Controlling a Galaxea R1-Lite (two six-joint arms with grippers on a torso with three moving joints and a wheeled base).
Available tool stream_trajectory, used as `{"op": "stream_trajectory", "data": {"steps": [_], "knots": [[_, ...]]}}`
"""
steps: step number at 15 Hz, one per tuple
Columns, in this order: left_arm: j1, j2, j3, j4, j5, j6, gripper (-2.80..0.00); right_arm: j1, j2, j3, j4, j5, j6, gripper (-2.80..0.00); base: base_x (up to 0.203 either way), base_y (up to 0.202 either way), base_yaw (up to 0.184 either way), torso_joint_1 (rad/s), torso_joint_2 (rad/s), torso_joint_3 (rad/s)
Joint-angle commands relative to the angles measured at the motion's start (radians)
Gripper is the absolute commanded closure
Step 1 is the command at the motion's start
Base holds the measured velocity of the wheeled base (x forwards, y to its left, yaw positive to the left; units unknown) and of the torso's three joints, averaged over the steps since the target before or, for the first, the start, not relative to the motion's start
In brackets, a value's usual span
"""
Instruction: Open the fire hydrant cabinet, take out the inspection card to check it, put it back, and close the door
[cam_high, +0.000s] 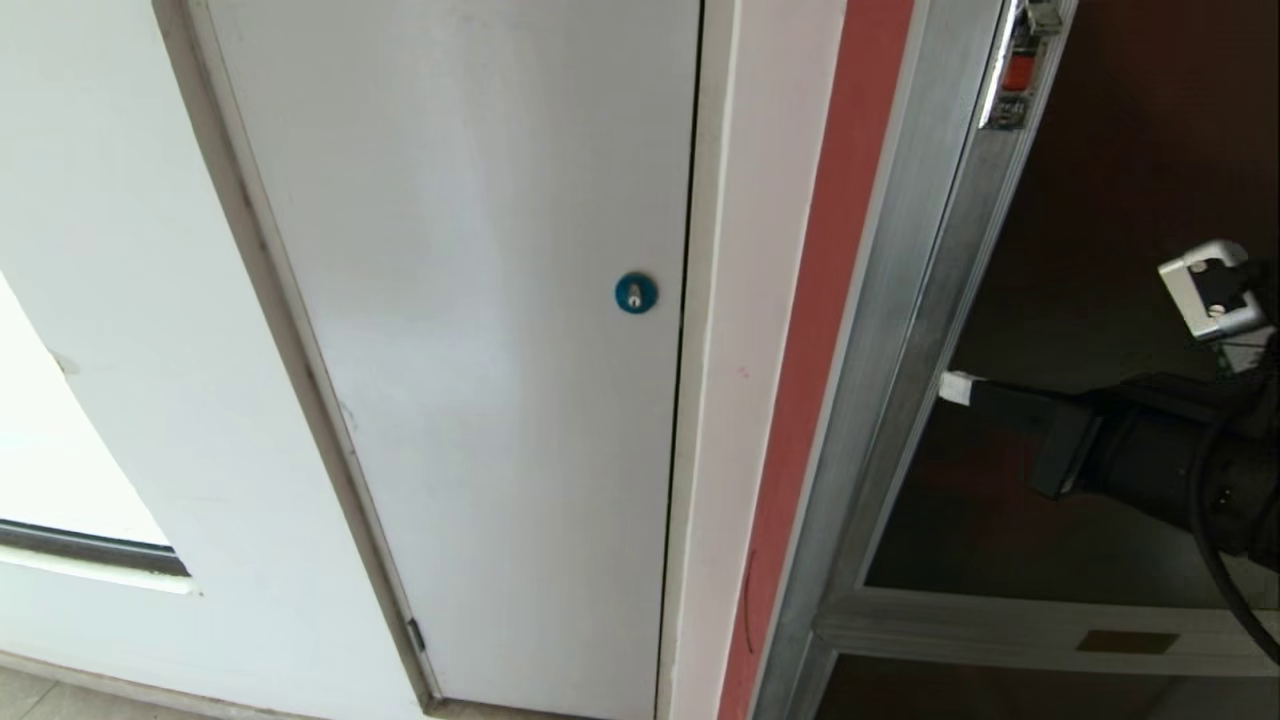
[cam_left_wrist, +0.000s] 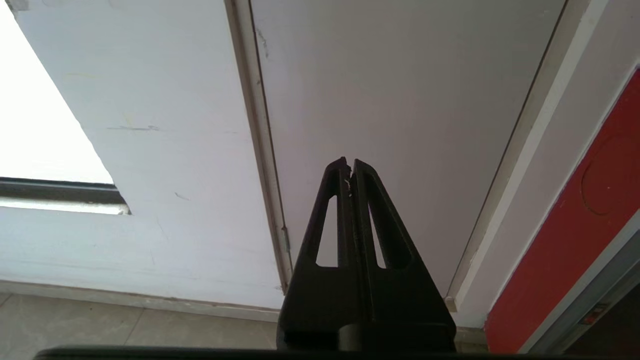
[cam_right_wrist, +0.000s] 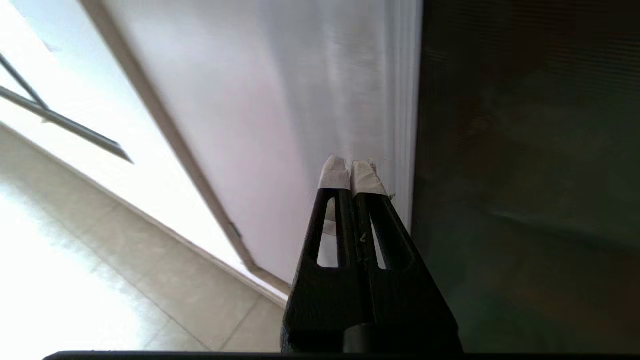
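The fire hydrant cabinet's silver frame runs down the right side of the head view, beside a red strip. Its door is a dark glass panel with a small red latch near the top. My right gripper reaches in from the right, shut and empty, its white-taped tips at the frame's inner edge. In the right wrist view the gripper points at the silver frame, with the dark glass alongside. My left gripper hangs shut and empty before the white door. The inspection card is out of view.
A plain white door with a round blue lock fills the middle. A silver cross rail separates the glass door from a lower dark panel. Tiled floor lies below, and a bright window opening is at the far left.
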Motion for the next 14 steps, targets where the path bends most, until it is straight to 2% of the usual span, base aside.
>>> {"op": "stream_trajectory", "data": {"steps": [1,6,10,14], "knots": [[0.000,0.001,0.014,0.000,-0.001,0.000,0.00,0.024,-0.086,-0.004,0.016,0.010,0.023,0.00,0.000,0.000,0.000,0.000,0.00,0.000],[0.000,0.001,0.014,0.000,-0.001,0.000,0.00,0.026,-0.087,-0.132,0.043,0.010,0.029,0.00,0.000,0.000,0.000,0.000,0.00,0.000],[0.001,0.001,0.014,0.000,0.000,0.000,0.00,0.026,-0.090,-0.358,0.241,0.025,0.066,0.00,0.000,0.000,0.000,0.000,0.00,0.000],[0.000,0.001,0.014,0.000,0.000,0.000,0.00,0.026,-0.085,-0.518,0.377,0.051,0.069,0.00,0.000,0.000,0.000,0.000,0.00,0.000]]}}
